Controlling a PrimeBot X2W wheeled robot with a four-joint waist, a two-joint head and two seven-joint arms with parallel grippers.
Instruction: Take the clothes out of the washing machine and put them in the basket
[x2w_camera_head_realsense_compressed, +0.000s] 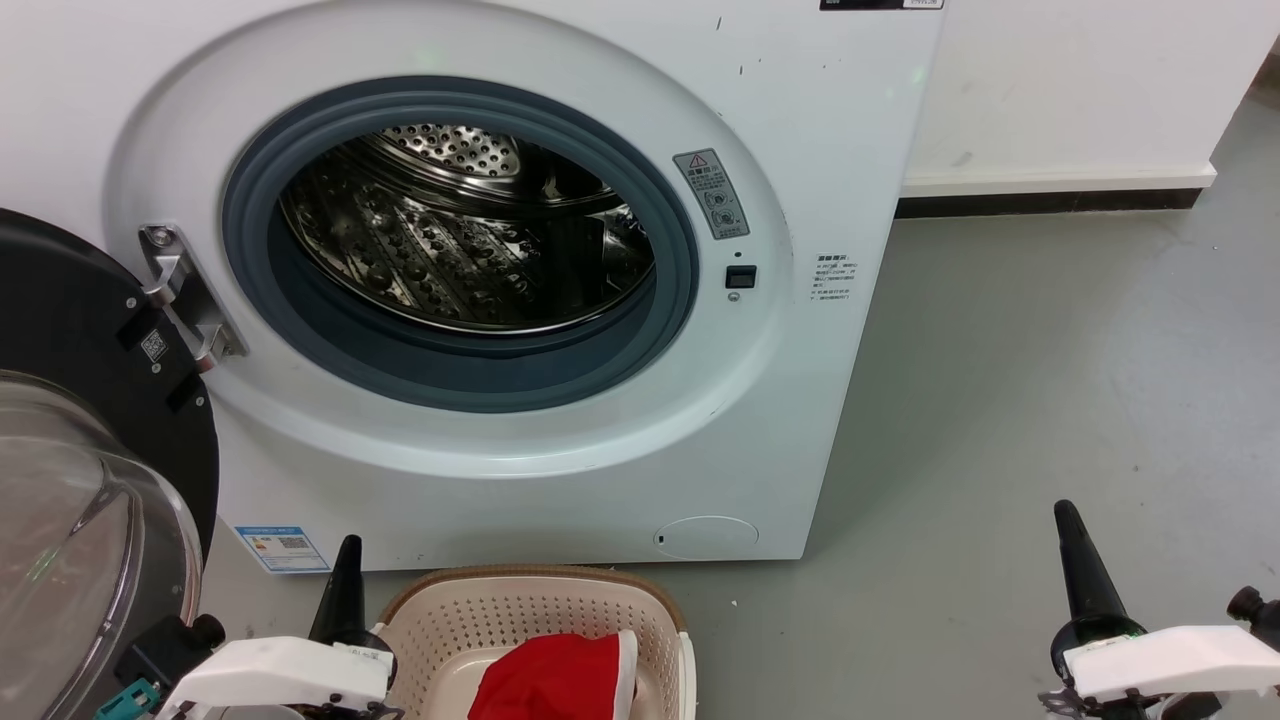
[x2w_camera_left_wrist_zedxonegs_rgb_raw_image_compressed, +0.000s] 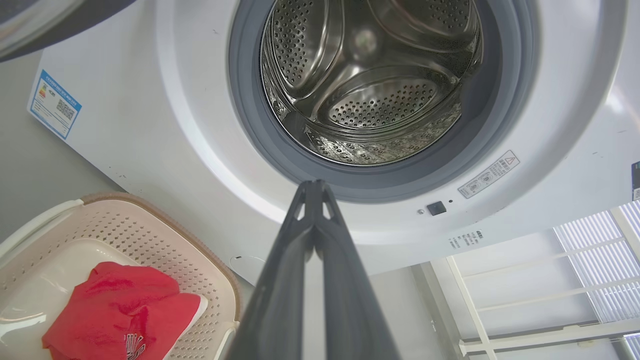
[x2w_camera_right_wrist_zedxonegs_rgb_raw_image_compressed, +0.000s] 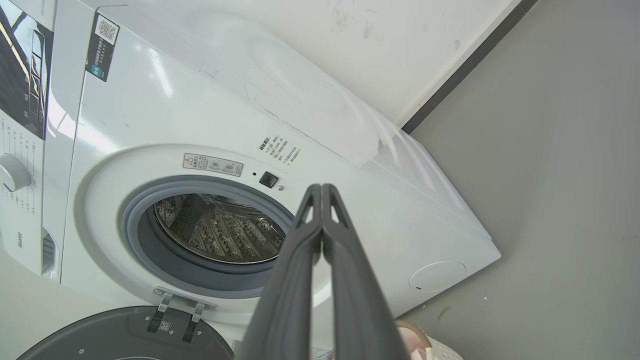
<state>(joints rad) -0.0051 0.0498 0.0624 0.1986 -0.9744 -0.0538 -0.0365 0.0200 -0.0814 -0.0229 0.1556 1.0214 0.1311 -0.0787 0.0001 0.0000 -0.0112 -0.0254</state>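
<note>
Open way into washing machine drum (x2w_camera_head_realsense_compressed: 470, 250); door (x2w_camera_head_realsense_compressed: 70, 540) aside left.

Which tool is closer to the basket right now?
Left. The left tool stands right beside the left rim of the basket. The right tool is well off to the basket's right, over the floor.

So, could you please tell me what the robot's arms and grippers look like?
Both the left gripper and right gripper have two long, dark grey fingers tapering to a point, with small triangular cut-outs near the tips. Each sits on a white, boxy wrist housing with a black knob; a teal connector shows by the left one.
</note>
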